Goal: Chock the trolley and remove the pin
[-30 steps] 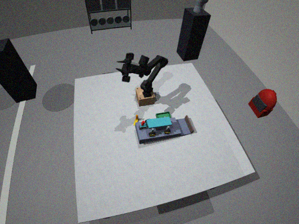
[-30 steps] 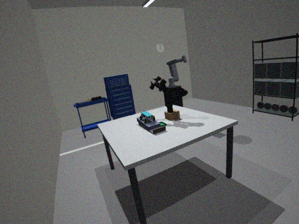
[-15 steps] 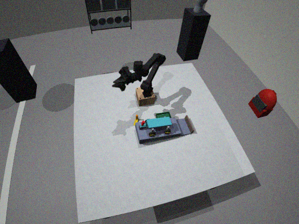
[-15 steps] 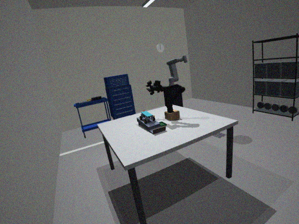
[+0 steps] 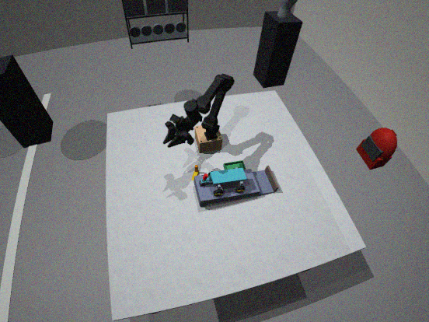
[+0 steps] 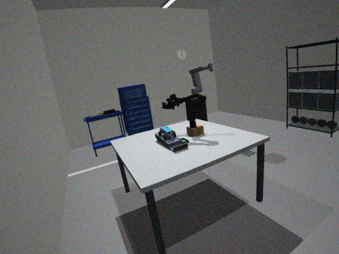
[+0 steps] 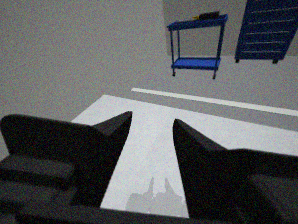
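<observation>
The trolley with a turquoise deck (image 5: 229, 176) (image 6: 167, 129) stands on the grey-blue ramp (image 5: 210, 199), which slopes down to the right in the top view. The red-headed stop pin (image 5: 205, 176) stands at the trolley's left, uphill end. The yellow chock (image 5: 194, 176) with its orange handle stands on the table just behind the ramp's uphill corner, apart from the wheels; its black base cannot be made out. The green tray (image 5: 235, 165) (image 6: 184, 140) lies behind the ramp. My gripper (image 5: 167, 144) (image 6: 163, 106) (image 7: 152, 119) is partly open and empty, high above the table, behind and left of the chock.
The arm's wooden base block (image 5: 210, 145) (image 6: 195, 130) stands behind the tray. A brown end board (image 5: 272, 178) stands at the ramp's low end. The white table (image 5: 175, 253) (image 6: 147, 172) carries them all. The wrist view shows a blue cart (image 7: 196, 63) beyond the table.
</observation>
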